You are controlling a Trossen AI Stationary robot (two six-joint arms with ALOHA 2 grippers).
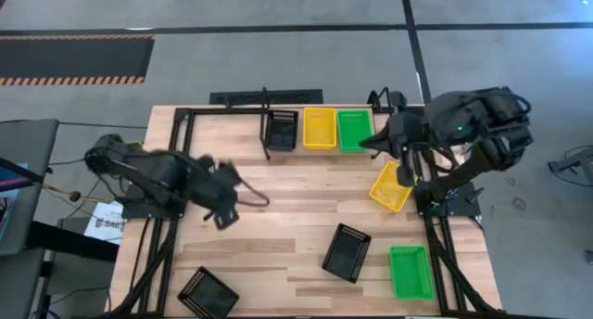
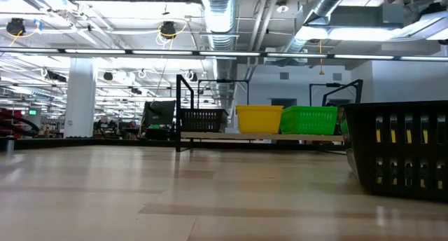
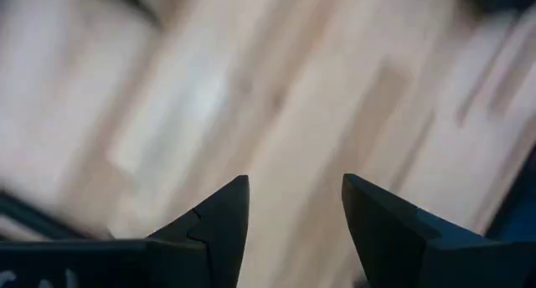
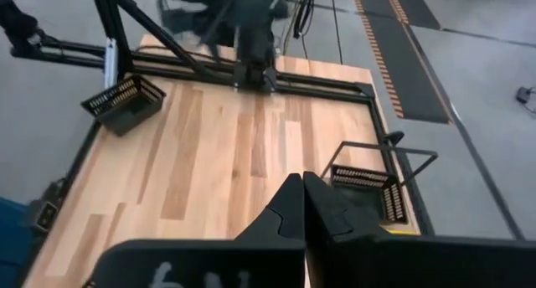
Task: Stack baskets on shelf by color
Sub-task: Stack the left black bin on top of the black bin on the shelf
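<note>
I see one black, one yellow and one green basket on the shelf (image 1: 320,150) at the far edge, starting three colour stacks; a yellow basket (image 1: 390,186) lies on the desk (image 1: 278,226) just below my clenched, empty right hand (image 1: 369,143); left hand (image 1: 243,198) released, mid-desk.

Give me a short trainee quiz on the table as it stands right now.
1. How many baskets sit off the shelf?
2. True or false: the left end effector is shut.
3. Which loose basket lies nearest the right end effector? A) a black one B) the yellow one C) the green one

Key: 1) four. 2) False, its fingers are apart. 3) B, the yellow basket.
</note>
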